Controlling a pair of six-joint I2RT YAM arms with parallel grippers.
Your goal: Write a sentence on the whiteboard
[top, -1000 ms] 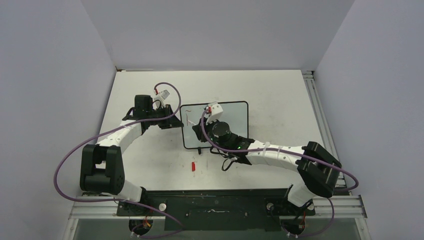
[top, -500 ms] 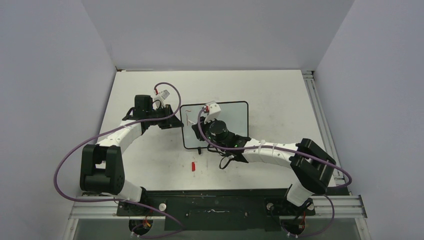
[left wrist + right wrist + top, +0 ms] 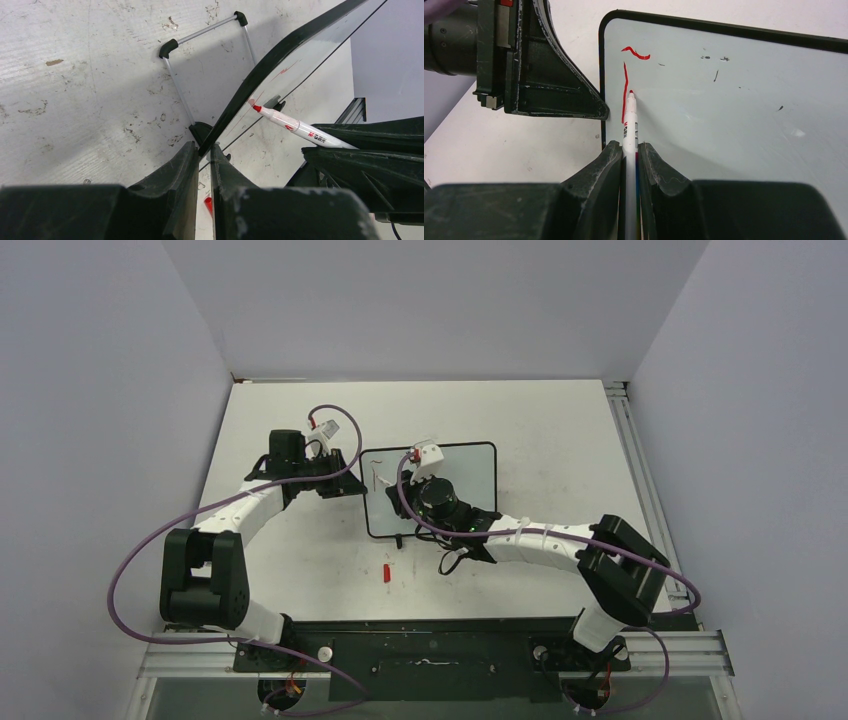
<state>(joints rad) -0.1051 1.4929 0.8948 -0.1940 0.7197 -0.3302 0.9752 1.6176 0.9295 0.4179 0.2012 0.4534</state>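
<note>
Pinching whiteboard (image 3: pixel 724 110) edge, left gripper (image 3: pixel 202 152); right gripper (image 3: pixel 629 150) clamps marker (image 3: pixel 629 122), hidden overhead

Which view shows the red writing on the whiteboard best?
Right wrist: the red writing faces the camera, a short squiggle and a long stroke by the marker tip. Top external shows it only faintly; left wrist sees the whiteboard nearly edge-on, just a faint streak.

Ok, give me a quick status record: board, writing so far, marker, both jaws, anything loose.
whiteboard: on the table, left edge pinched
sentence: two red strokes only, top left corner
marker: tip at the board beside the vertical stroke
left jaws: shut on the whiteboard
right jaws: shut on the marker
loose: small red piece, maybe the cap, on the table
</note>
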